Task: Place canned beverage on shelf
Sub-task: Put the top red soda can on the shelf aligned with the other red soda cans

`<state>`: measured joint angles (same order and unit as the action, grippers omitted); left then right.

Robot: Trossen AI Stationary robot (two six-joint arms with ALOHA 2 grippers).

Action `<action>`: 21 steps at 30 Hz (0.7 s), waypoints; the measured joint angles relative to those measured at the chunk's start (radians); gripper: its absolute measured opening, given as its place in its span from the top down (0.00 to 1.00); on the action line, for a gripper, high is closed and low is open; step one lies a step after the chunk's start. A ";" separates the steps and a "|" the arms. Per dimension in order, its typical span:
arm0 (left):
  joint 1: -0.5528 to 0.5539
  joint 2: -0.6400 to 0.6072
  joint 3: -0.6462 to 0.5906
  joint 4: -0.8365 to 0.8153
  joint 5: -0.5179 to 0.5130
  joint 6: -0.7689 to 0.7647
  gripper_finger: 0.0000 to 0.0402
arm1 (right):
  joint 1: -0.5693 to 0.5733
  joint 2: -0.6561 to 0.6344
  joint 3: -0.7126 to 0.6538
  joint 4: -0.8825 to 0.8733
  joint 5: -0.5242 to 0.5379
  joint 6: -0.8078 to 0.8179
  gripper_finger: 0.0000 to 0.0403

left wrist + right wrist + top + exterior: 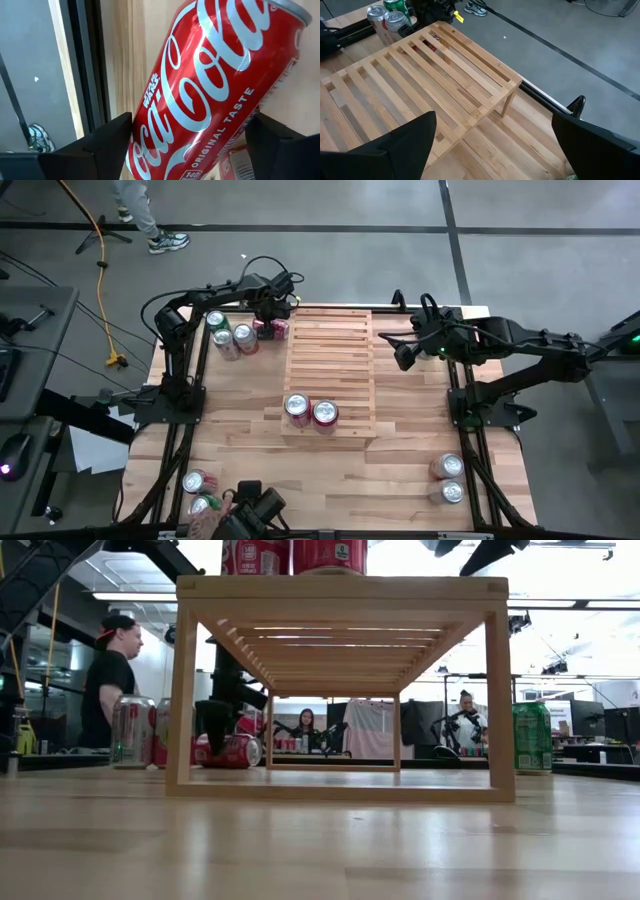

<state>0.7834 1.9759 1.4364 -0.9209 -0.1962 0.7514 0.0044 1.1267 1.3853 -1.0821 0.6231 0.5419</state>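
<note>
Left gripper: set astride a red Coca-Cola can lying on its side at the table's far left, beside the shelf; jaws wide on either flank, grip not confirmed.
Right gripper: spread wide, nothing held, hovering over the far right corner of the pale-wood slatted shelf.
Shelf load: two red cans are seen on the near tier.
Risk: the lying can may roll or slip if pinched off-centre; neighbouring upright cans could be knocked.
</note>
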 joint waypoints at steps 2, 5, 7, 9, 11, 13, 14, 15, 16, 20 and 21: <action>0.000 0.000 0.000 0.000 -0.010 -0.010 0.36 | 0.000 0.000 0.000 0.000 0.000 0.000 0.05; 0.000 0.000 0.000 0.000 -0.024 -0.031 0.48 | 0.000 0.000 0.000 0.000 -0.001 0.000 0.05; 0.000 0.000 0.002 0.000 -0.024 -0.044 0.58 | 0.000 0.000 0.000 0.000 -0.001 0.000 0.05; 0.000 -0.001 0.003 0.001 -0.025 -0.055 0.69 | 0.000 0.000 0.000 0.000 -0.004 0.000 0.05; 0.000 -0.002 0.011 -0.008 -0.025 -0.073 0.76 | 0.000 0.000 0.000 0.000 -0.004 0.000 0.05; 0.001 0.001 0.031 -0.041 -0.024 -0.089 0.81 | 0.000 0.000 0.000 0.000 -0.004 0.000 0.05; 0.003 0.002 0.044 -0.062 -0.021 -0.090 0.82 | 0.000 0.000 0.000 0.000 -0.004 0.000 0.05; 0.005 0.004 0.061 -0.083 -0.021 -0.089 0.84 | 0.000 0.000 0.000 0.000 -0.004 0.000 0.05; 0.008 0.003 0.077 -0.099 -0.021 -0.090 0.88 | 0.000 0.000 0.000 0.000 -0.004 0.000 0.05; 0.022 -0.028 0.133 -0.100 -0.012 -0.105 0.95 | 0.000 0.000 0.000 0.000 -0.003 -0.001 0.05; 0.029 -0.033 0.143 -0.098 -0.004 -0.105 0.97 | 0.000 0.000 0.000 0.000 -0.003 -0.002 0.05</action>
<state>0.8120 1.9425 1.5797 -1.0187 -0.2007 0.6468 0.0044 1.1266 1.3853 -1.0821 0.6197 0.5404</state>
